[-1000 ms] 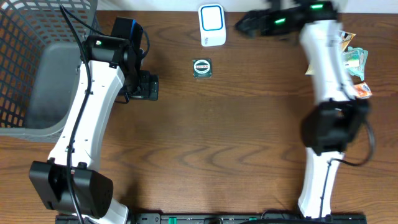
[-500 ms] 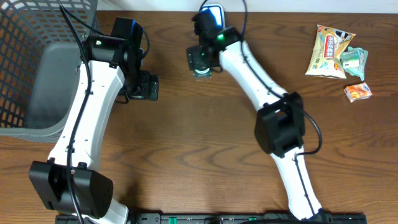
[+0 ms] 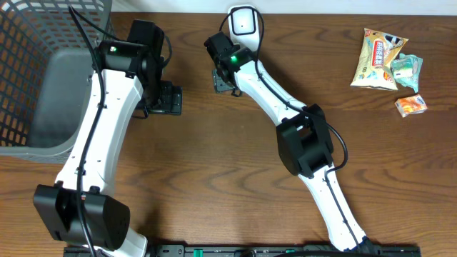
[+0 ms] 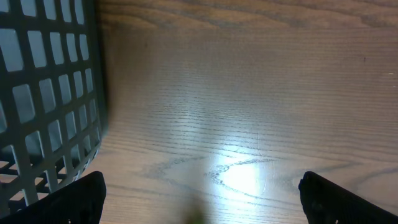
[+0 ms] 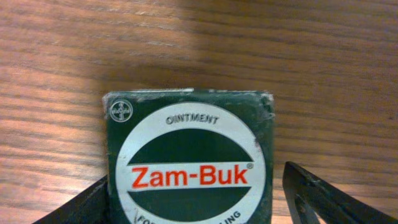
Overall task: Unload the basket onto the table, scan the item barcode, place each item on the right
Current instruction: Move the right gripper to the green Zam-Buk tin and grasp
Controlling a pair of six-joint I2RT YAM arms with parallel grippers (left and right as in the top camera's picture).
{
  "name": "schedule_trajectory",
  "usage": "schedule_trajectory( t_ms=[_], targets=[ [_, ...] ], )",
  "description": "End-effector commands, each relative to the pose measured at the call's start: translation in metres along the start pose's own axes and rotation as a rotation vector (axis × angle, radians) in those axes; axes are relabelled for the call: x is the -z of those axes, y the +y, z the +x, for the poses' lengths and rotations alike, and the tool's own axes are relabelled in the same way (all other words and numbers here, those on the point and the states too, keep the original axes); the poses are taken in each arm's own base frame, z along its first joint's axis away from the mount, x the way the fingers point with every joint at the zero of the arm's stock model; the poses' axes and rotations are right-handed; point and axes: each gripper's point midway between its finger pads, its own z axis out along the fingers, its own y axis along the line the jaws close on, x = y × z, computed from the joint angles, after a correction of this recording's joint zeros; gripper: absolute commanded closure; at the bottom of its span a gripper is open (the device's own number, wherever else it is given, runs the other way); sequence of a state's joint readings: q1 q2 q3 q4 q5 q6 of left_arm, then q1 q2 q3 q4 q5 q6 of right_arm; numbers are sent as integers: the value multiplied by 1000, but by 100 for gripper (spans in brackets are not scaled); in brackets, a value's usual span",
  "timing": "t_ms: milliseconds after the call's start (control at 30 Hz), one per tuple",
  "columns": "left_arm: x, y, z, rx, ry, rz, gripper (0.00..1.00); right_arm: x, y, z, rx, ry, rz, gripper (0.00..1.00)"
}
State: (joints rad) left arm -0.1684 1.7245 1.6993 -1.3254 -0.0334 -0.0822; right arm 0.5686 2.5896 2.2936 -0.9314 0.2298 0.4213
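**Right gripper straddles a green ointment box near the scanner**

Seen from above, a dark wooden table (image 3: 235,164) carries two white robot arms. The right arm stretches across toward the back of the table. The right gripper (image 5: 196,171) hangs over a small green ointment box (image 5: 189,124) that lies flat on the wood. The box sits just in front of a white scanner (image 3: 243,21) standing at the table's back edge; the two are near each other but apart.

In the right wrist view the top of the box faces up. It has a round white label with "Zam-Buk" in red letters and "Ointment" above that. The gripper's two dark fingers (image 5: 317,199) stand apart, one on each side of the box. One fingertip meets the edge of the box in the picture, and whether it touches cannot be told. A thin strip of wood shows between the box and the other finger, so the box is not clamped.

The left gripper (image 4: 202,190) hovers above bare wood, beside a grey mesh basket (image 3: 36,43) on the left side of the table. Its fingers are spread wide with nothing between them.

On the far right of the table, well apart from the box, lie a yellow snack packet (image 3: 377,53), a small pale green packet (image 3: 407,66) against it, and a small orange packet (image 3: 410,106).
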Motion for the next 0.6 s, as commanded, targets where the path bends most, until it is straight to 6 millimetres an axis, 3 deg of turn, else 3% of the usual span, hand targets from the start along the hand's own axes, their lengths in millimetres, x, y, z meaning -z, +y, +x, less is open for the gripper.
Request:
schedule_trajectory(
  t_ms=[0,233,433,567],
  targets=[
    [-2,4,0,12,4,-17,2,-7,-6,2,-14,8,19,26],
    [-2,4,0,12,4,-17,2,-7,-10,10,43,44,33,52],
    [-2,4,0,12,4,-17,2,3,-32,28,68,140,75,56],
    [-2,4,0,12,3,-17,2,16,-42,40,173,217,53,55]
  ],
)
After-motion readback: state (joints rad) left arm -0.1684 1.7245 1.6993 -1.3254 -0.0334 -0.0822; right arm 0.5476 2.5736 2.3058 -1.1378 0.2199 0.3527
